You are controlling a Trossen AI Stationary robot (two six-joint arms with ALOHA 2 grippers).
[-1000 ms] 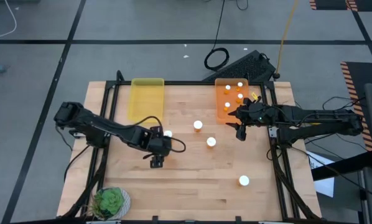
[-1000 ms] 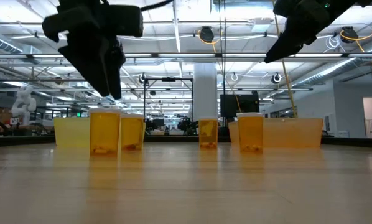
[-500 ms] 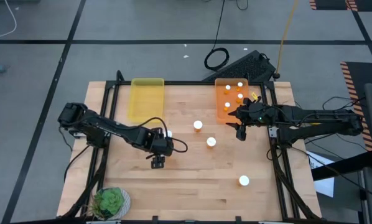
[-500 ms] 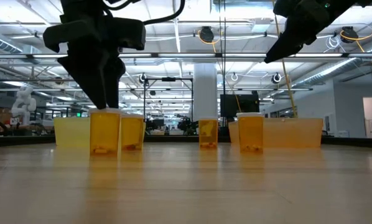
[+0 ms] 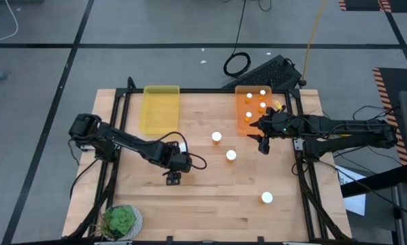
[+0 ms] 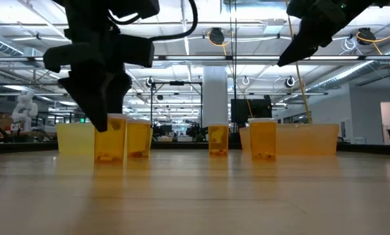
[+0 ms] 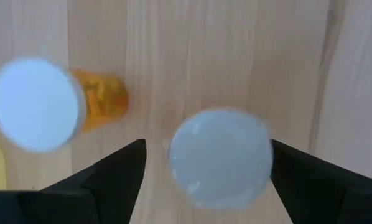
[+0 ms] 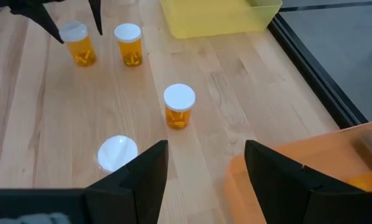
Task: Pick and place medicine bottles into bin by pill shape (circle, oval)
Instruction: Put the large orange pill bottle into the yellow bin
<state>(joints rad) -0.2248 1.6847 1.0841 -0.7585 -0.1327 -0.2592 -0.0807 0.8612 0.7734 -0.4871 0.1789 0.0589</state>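
Observation:
Medicine bottles, orange with white caps, stand upright on the wooden table (image 5: 210, 204). One bottle's cap (image 7: 220, 158) lies between the spread fingers of my left gripper (image 7: 206, 148), which points straight down over it; in the low view one finger partly covers this bottle (image 6: 114, 140). A second bottle (image 7: 37, 102) stands close beside it. Others stand at mid-table (image 5: 217, 137), (image 5: 231, 155) and near the front right (image 5: 266, 197). My right gripper (image 8: 204, 155) hovers open beside the orange bin (image 5: 243, 122), holding nothing.
The yellow bin (image 5: 160, 107) sits at the far left, with no bottle showing in it. The orange bin at the far right holds several bottles (image 5: 261, 105). A green plant-like thing (image 5: 120, 219) sits at the near left corner. Bare wood lies along the front.
My left gripper has come down over the bottle near the table's left middle, its fingers now reaching down beside the bottle. The bottles have stayed in place.

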